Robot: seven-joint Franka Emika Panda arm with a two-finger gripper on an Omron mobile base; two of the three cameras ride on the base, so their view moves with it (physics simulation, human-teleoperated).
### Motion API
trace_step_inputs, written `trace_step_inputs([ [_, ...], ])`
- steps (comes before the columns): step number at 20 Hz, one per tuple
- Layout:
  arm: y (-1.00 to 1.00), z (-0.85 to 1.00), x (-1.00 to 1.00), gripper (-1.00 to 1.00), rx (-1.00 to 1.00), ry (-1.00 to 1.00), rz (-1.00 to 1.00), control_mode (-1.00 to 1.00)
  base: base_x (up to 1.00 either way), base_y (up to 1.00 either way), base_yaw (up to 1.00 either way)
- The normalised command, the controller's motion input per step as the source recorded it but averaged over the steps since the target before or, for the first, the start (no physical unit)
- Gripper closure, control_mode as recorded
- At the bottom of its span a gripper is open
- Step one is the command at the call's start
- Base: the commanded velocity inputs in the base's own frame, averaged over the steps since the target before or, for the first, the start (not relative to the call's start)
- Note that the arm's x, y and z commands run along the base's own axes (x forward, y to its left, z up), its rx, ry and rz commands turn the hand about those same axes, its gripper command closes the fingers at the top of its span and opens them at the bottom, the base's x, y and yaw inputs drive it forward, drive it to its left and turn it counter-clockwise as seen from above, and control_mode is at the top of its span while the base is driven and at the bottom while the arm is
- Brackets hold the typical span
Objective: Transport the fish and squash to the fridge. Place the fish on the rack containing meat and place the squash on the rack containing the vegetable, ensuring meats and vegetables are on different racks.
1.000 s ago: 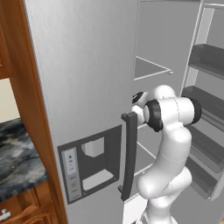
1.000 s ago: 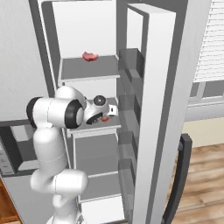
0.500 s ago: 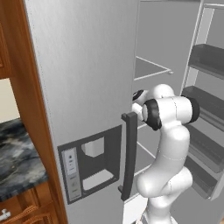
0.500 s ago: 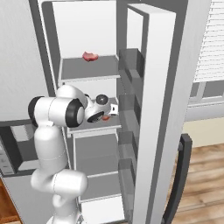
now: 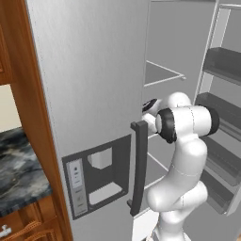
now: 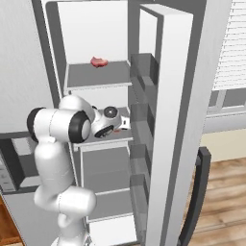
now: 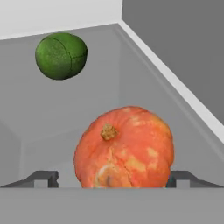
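Note:
The squash (image 7: 124, 148), orange-red with a short stem, rests on the fridge's pale middle rack (image 7: 52, 122). My gripper (image 7: 113, 178) is open, one dark fingertip (image 7: 43, 177) well to its left and the other close by its right side. A round green vegetable (image 7: 61, 56) lies further back on the same rack. From the right base view, the gripper (image 6: 120, 126) reaches into the open fridge (image 6: 173, 96) at the middle rack, with a sliver of the squash (image 6: 116, 130) under it. A pink piece of meat (image 6: 99, 62) lies on the rack above. The fish is out of view.
The closed fridge door with its dispenser panel (image 5: 96, 176) and dark handle (image 5: 138, 167) stands left of the arm. The open door's bins (image 5: 221, 66) stand on the right. A dark stone counter (image 5: 19, 174) lies at far left.
The fingers have spread wider on either side of the squash. The arm has hardly moved and the squash stays on the middle rack.

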Motion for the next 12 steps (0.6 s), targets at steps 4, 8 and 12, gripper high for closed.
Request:
trace_step_inputs([
  [4, 0.11, 0.16, -0.64, -1.0, 0.0, -0.12, -0.02, -1.0, 0.0, 0.0, 0.0],
  [8, 0.15, 0.49, -0.54, -1.0, 0.0, -0.21, -0.03, -1.0, 0.0, 0.0, 0.0],
  [12, 0.16, 0.42, -0.52, -1.0, 0.0, -0.1, -0.05, -1.0, 0.0, 0.0, 0.0],
])
